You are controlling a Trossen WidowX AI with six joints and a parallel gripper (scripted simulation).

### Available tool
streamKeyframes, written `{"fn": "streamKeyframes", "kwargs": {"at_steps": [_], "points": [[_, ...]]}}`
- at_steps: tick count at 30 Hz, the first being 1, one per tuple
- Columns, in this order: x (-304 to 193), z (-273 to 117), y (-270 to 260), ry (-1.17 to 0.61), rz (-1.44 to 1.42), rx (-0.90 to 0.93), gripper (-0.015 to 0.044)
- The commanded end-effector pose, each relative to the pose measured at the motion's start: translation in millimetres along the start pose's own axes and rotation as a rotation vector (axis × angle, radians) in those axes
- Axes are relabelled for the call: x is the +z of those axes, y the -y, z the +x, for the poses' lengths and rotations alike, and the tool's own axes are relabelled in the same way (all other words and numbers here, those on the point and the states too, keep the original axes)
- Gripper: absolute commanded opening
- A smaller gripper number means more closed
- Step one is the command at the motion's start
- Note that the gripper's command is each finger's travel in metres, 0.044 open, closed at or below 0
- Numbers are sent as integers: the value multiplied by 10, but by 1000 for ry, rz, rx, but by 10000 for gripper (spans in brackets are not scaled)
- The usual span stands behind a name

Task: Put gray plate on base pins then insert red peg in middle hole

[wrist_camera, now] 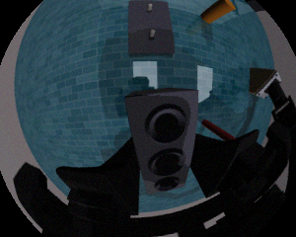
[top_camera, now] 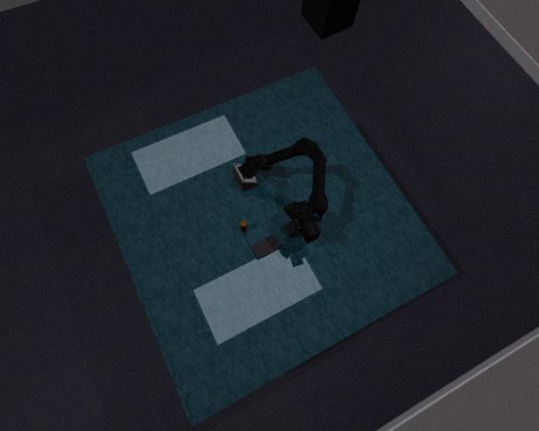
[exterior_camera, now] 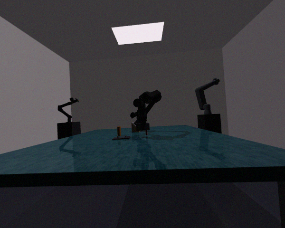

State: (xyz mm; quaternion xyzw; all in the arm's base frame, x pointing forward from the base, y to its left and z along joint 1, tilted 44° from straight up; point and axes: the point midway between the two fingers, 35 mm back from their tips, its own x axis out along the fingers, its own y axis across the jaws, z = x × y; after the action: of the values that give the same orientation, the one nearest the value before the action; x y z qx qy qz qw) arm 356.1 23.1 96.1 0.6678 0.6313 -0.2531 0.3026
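Observation:
My gripper (wrist_camera: 156,134) is shut on the gray plate (wrist_camera: 136,111) (exterior_camera: 145,126), which shows several holes in the wrist view. It holds the plate above the table. The base (top_camera: 266,250) (exterior_camera: 121,137) (wrist_camera: 139,43) lies flat with its two pins up, ahead of the plate in the wrist view and apart from it. The red peg (exterior_camera: 146,132) (wrist_camera: 217,129) stands upright, below the plate's outline in the exterior view. In the wrist view it is beside the right finger, which hides one end of it. I cannot make the peg out in the top view.
An orange cylinder (top_camera: 243,226) (exterior_camera: 118,131) (wrist_camera: 217,11) stands close to the base. The arm's mounting block (top_camera: 244,180) (wrist_camera: 260,81) is farther back. Two other arms (exterior_camera: 64,110) (exterior_camera: 201,98) stand on dark pedestals beyond the table.

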Motion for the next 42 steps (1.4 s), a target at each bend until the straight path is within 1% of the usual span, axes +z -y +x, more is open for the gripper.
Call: {"fn": "streamKeyframes", "kwargs": {"at_steps": [1,23,27,42], "points": [[8,-116,-22,5,-3,2,0],[-58,-796,31,-1,-3,0,0],[-13,-783,24,0,-1,0,0],[440,-597,-23,3,13,1,0]]}}
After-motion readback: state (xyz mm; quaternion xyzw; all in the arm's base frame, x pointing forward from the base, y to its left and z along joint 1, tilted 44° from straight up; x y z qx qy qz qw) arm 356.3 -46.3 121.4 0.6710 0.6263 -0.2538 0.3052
